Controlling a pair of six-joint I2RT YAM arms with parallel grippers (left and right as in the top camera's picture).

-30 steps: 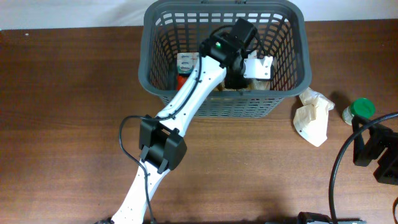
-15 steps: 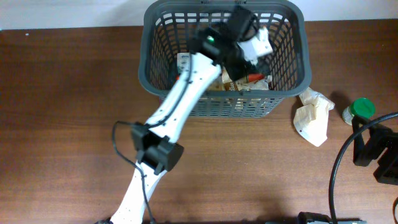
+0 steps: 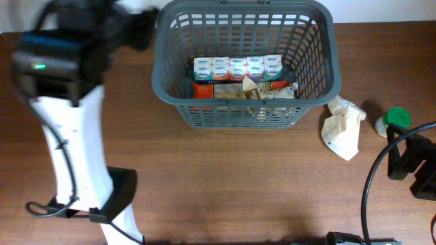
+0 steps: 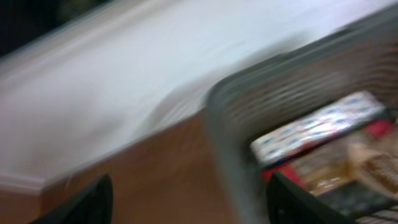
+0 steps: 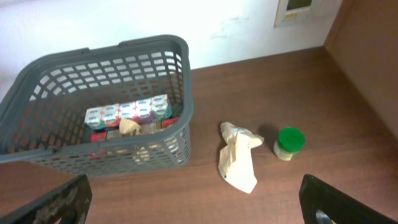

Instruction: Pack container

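The dark grey lattice basket [image 3: 158, 68] stands at the back middle of the table. It holds a row of small white cartons [image 3: 237, 68], a red pack [image 3: 204, 89] and brown packets [image 3: 252, 90]. My left gripper [image 3: 139, 27] is blurred, high beside the basket's left rim. In the left wrist view its fingers [image 4: 189, 193] are wide open and empty, with the basket [image 4: 230, 124] to their right. My right gripper [image 3: 409, 160] is at the right edge, open and empty [image 5: 196, 193], and apart from the basket [image 5: 186, 81].
A crumpled cream paper bag [image 3: 343, 126] lies right of the basket and shows in the right wrist view [image 5: 238, 155]. A small green-lidded jar [image 3: 395, 120] stands beside it [image 5: 289, 142]. A white wall runs behind the table.
My left arm has swung out of the basket, up and to the far left. The cartons it hovered over now show in the basket. The right arm has not moved.
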